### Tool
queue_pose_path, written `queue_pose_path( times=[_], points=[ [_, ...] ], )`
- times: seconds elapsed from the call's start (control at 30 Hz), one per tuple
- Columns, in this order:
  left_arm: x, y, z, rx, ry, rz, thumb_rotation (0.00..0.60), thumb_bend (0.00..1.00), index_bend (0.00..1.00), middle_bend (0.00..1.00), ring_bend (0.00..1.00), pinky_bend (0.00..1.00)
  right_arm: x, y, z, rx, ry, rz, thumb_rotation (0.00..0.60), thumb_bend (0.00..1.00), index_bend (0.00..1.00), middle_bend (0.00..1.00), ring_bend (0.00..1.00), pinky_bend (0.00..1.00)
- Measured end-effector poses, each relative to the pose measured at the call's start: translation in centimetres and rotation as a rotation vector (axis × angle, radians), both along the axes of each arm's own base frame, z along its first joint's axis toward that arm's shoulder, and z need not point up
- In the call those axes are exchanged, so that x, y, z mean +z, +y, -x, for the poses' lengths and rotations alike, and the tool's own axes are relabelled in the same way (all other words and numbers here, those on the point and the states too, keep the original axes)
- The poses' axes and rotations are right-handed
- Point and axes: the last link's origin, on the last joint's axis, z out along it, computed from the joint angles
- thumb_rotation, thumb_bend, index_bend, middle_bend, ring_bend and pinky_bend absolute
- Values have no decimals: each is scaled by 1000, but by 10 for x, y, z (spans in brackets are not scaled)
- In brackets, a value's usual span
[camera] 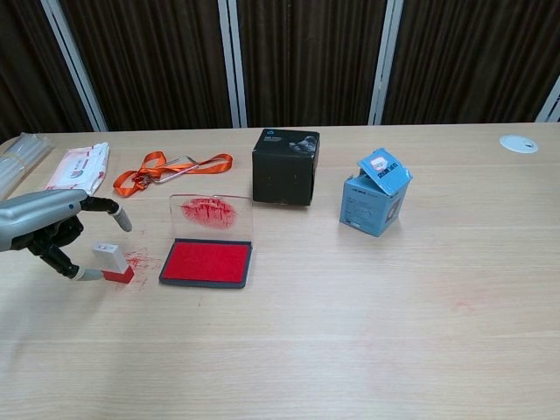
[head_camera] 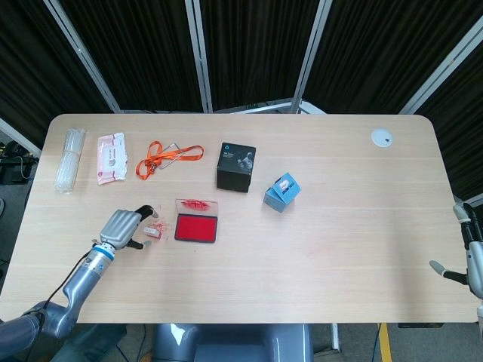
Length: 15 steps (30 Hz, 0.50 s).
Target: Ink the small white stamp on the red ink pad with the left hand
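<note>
The small white stamp (camera: 111, 261) with its red base (head_camera: 154, 231) stands on the table just left of the red ink pad (camera: 206, 262) (head_camera: 196, 228). The pad's clear lid (camera: 210, 214) is tipped up behind it, smeared red. My left hand (camera: 45, 224) (head_camera: 122, 226) is beside the stamp on its left with fingers spread. One finger (camera: 112, 213) reaches over the stamp without touching it, and the thumb tip (camera: 85, 274) lies at the stamp's base. My right hand (head_camera: 469, 255) hangs at the table's right edge, holding nothing.
Red ink smears (camera: 138, 258) mark the table by the stamp. Behind stand a black box (camera: 285, 166), a blue box (camera: 376, 203), an orange lanyard (camera: 166, 171) and a wipes pack (camera: 79, 166). A clear plastic pack (head_camera: 69, 160) and a white disc (head_camera: 382, 138) lie near the far corners.
</note>
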Motion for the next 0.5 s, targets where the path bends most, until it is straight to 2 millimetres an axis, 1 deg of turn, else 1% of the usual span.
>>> queue_pose_path(
  times=[0.1, 0.13, 0.2, 0.23, 0.27, 0.3, 0.37, 0.43, 0.47, 0.5],
  points=[
    [8, 0, -2, -9, -19, -28, 600, 89, 272, 183, 787, 857, 0, 0, -1, 4, -3, -2, 600, 0, 0, 0, 0, 0],
    [13, 0, -3, -15, -28, -44, 600, 68, 267, 173, 768, 845, 0, 0, -2, 5, -4, -2, 600, 0, 0, 0, 0, 0],
    [21, 0, -5, -27, -42, -75, 600, 25, 250, 130, 702, 790, 0, 1, -2, 8, -7, -3, 600, 0, 0, 0, 0, 0],
    [28, 0, -6, -37, -52, -99, 600, 10, 227, 83, 630, 720, 0, 1, -3, 11, -8, -3, 600, 0, 0, 0, 0, 0],
    [34, -1, -7, -45, -61, -120, 600, 1, 194, 39, 528, 614, 1, 2, -3, 14, -10, -3, 600, 0, 0, 0, 0, 0],
    [41, -2, -8, -54, -69, -142, 600, 0, 164, 17, 443, 522, 1, 2, -4, 18, -14, -3, 600, 0, 0, 0, 0, 0],
    [58, -8, -9, -74, -84, -201, 600, 0, 58, 0, 170, 220, 1, 4, -6, 27, -21, -3, 600, 0, 0, 0, 0, 0],
    [77, -17, -11, -89, -87, -261, 600, 0, 5, 0, 33, 53, 2, 5, -9, 39, -29, -4, 600, 0, 0, 0, 0, 0],
    [85, -22, -11, -93, -81, -284, 600, 0, 0, 0, 6, 14, 2, 6, -10, 43, -33, -5, 600, 0, 0, 0, 0, 0],
    [92, -27, -11, -95, -71, -305, 600, 0, 0, 0, 0, 3, 2, 7, -11, 48, -36, -6, 600, 0, 0, 0, 0, 0]
  ],
)
